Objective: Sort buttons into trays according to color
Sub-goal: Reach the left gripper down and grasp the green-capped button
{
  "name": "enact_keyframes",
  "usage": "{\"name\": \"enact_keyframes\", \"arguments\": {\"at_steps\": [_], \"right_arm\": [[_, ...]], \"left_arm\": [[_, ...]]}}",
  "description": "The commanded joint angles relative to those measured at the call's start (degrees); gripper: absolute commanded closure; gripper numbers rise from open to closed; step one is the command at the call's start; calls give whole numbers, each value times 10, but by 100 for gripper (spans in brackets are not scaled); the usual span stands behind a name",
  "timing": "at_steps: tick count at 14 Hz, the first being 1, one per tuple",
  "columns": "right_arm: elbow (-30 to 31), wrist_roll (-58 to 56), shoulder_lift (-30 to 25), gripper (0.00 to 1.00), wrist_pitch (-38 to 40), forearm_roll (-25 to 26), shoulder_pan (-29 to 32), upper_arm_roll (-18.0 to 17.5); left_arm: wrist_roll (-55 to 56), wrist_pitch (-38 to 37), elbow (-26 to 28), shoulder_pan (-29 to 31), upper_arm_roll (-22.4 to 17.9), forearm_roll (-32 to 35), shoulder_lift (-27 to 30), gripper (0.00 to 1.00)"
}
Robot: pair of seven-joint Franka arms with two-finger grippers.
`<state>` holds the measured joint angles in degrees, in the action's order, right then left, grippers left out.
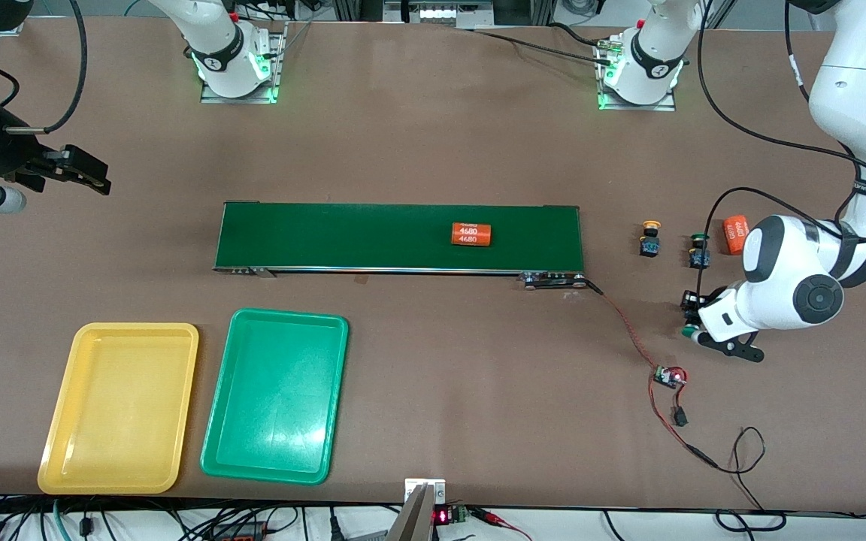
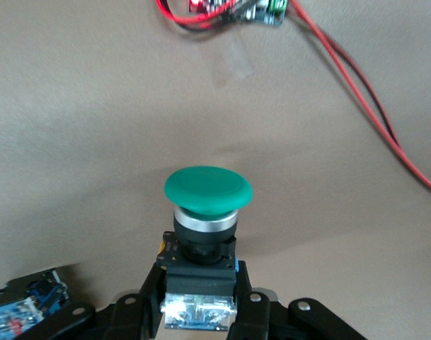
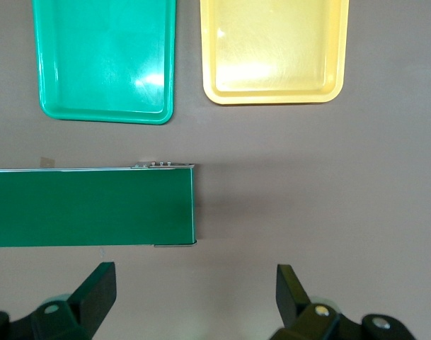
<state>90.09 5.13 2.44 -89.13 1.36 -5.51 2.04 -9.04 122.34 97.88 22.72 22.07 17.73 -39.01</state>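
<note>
A: Trays first, since they lie nearest the front camera: the yellow tray (image 1: 119,406) and the green tray (image 1: 276,395) sit side by side toward the right arm's end of the table, both with nothing in them.

B: And the left gripper (image 2: 198,306)?

A: Down at the table toward the left arm's end, its fingers pinching the dark body of a green-capped button (image 2: 208,190), cap free and pointing away from the wrist. Gripping the body likely keeps the cap from slipping.

B: Other buttons?

A: Farther from the camera, a yellow-capped button (image 1: 650,239) and a second green-capped one (image 1: 697,251) stand near each other, with an orange cylinder (image 1: 735,234) just beside them. A fourth button I can't make out for certain.

B: Then the belt?

A: The dark green belt (image 1: 343,237) lies mid-table, carrying another orange cylinder (image 1: 472,234).

B: The right gripper (image 3: 194,296)?

A: Waiting above the table off the belt's end, fingers spread wide, holding nothing; probably placed to serve the trays.
</note>
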Motion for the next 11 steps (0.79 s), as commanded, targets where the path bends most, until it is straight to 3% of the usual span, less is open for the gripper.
{"name": "enact_keyframes", "arguments": {"at_steps": [1, 11], "right_arm": [[7, 8, -6, 0, -4, -6, 1, -1], [7, 8, -6, 0, -3, -6, 1, -1]], "left_arm": [[-1, -11, 0, 2, 7, 7, 18, 91], [-9, -57, -28, 0, 20, 7, 24, 92]]}}
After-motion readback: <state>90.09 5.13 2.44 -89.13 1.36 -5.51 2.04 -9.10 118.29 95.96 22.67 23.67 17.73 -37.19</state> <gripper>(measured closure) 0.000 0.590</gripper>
